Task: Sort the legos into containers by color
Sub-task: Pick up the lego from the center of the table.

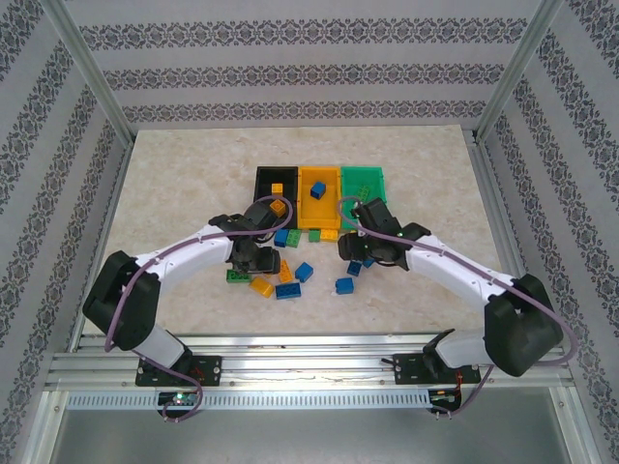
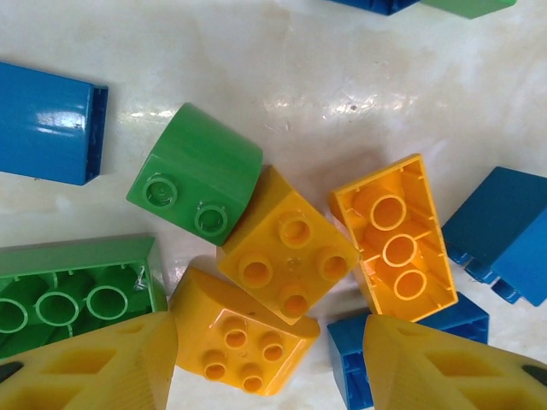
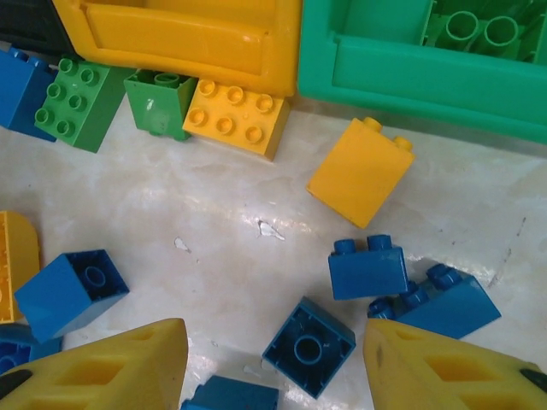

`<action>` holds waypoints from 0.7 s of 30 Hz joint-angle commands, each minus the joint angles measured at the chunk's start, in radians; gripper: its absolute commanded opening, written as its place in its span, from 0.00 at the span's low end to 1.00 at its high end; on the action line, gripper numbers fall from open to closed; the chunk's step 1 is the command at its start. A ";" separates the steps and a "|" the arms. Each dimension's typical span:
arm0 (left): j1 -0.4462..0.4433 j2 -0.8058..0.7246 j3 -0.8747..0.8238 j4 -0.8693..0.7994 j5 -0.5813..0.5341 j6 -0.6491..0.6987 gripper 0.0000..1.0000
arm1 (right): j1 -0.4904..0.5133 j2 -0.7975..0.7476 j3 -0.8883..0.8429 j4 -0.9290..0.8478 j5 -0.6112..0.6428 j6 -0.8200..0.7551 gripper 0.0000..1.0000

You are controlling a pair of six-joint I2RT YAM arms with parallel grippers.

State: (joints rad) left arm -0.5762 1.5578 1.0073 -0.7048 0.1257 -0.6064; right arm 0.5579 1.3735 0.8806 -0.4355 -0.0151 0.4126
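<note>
Though glossy, marbled tabletop (image 1: 174, 193); patterned walls (image 1: 290, 68).

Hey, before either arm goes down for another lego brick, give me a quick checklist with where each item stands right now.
1. Left gripper open and empty: ok.
2. Rounded yellow plastic brick lined up between its jaws: ok.
3. That brick clear of neighbours: not ok, it touches the square yellow brick.
4. Right gripper open and empty: ok.
5. Square blue plastic brick lined up between its jaws: ok.
6. Which bin takes blue: cannot tell; a blue brick lies in the orange rectangular plastic bin, a yellow one in the black bin.
</note>
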 commanded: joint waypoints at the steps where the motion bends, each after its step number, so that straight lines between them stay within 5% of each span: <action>1: -0.017 0.024 0.022 0.005 -0.012 0.023 0.59 | -0.003 0.027 0.049 0.002 0.015 -0.016 0.57; 21: -0.028 0.152 0.084 0.028 -0.012 0.081 0.52 | 0.000 0.016 0.047 0.024 0.019 0.030 0.57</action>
State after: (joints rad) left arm -0.5945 1.6981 1.0668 -0.6720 0.1356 -0.5644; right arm 0.5583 1.3979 0.9031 -0.4141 -0.0147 0.4217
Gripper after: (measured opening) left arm 0.523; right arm 0.573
